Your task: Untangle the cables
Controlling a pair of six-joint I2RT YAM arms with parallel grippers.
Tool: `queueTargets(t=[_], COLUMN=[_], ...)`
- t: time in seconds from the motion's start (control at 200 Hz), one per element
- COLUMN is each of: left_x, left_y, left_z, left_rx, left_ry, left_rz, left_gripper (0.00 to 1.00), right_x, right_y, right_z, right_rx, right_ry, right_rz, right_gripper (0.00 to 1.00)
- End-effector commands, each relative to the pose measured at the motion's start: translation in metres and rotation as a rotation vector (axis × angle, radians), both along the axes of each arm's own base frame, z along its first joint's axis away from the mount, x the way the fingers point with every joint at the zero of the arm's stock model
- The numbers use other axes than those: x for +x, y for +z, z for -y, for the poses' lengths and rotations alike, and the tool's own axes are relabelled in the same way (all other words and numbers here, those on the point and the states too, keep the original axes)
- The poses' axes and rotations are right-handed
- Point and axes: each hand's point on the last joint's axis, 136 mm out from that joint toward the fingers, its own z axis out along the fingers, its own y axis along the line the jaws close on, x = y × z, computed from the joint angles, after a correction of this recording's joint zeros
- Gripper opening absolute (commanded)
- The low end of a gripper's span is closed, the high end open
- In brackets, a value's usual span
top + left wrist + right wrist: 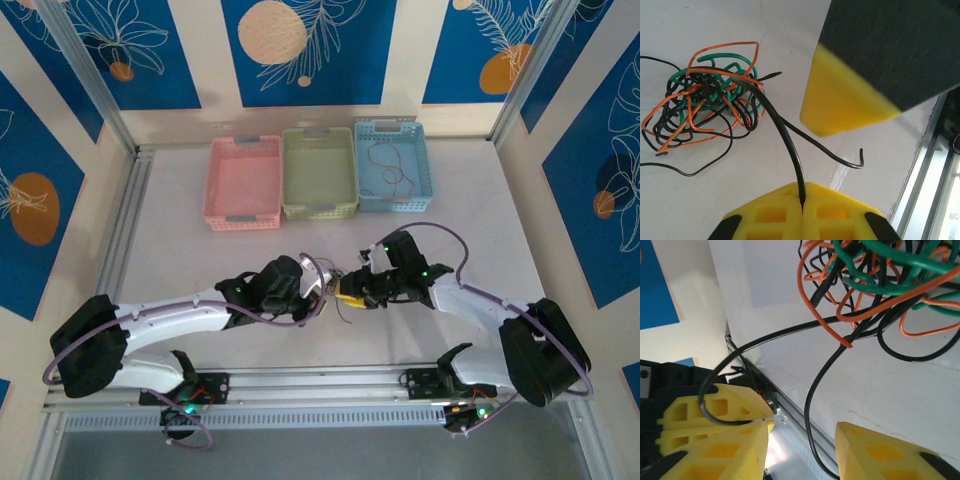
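Observation:
The cables (705, 100) lie in one knot of orange, green and black wires on the white table. My left gripper (803, 202) is shut on a black cable (790, 145) that arcs up out of the knot. In the right wrist view the knot (880, 280) hangs at the top. My right gripper (802, 432) stands open there, and a black strand (810, 405) runs down between its fingers without being pinched. The left gripper's yellow fingers (705, 405) are just beside it. From above, the left gripper (322, 290) and right gripper (358, 290) meet mid-table.
Three baskets stand in a row at the back: pink (245, 205), green (320, 200) and blue (392, 195), the blue one holding a thin red cable (385, 165). An aluminium rail (805, 420) runs along the table's near edge, with bare table between it and both grippers.

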Motion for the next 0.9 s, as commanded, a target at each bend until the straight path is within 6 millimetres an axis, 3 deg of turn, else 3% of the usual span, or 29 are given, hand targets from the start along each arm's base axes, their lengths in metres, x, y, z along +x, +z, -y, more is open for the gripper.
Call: queueTargets(t=[0.0,0.18,0.265,0.39,0.44,0.64,0.89], left_x=[0.001,0.001,0.003,0.013,0.019,0.037,0.032], left_y=[0.002,0.003,0.005,0.015,0.023,0.067,0.123], left_z=[-0.002,-0.003,-0.006,-0.020,-0.030,-0.097,-0.209], left_rx=[-0.005,-0.002,0.002,0.000,-0.002,0.035,0.080], left_ry=[0.016,0.020,0.033,0.130,0.184,0.453,0.784], left_rz=[0.013,0.015,0.025,0.035,0.044,0.121,0.256], left_gripper=[0.00,0.00,0.00,0.00,0.00,0.00,0.00], right_x=[-0.006,-0.008,-0.008,-0.004,0.001,0.032,0.065], right_y=[-0.009,-0.015,-0.017,-0.006,-0.002,0.013,-0.004], right_z=[-0.006,-0.017,-0.018,-0.017,-0.009,0.044,0.128], right_rx=[-0.008,-0.007,-0.009,0.030,0.022,-0.055,-0.337], right_ry=[0.032,0.064,0.067,0.063,0.039,-0.137,-0.404], right_rz=[-0.015,-0.034,-0.042,-0.027,-0.015,0.054,0.084], right_gripper=[0.40,0.34,0.23,0.01,0.00,0.00,0.00])
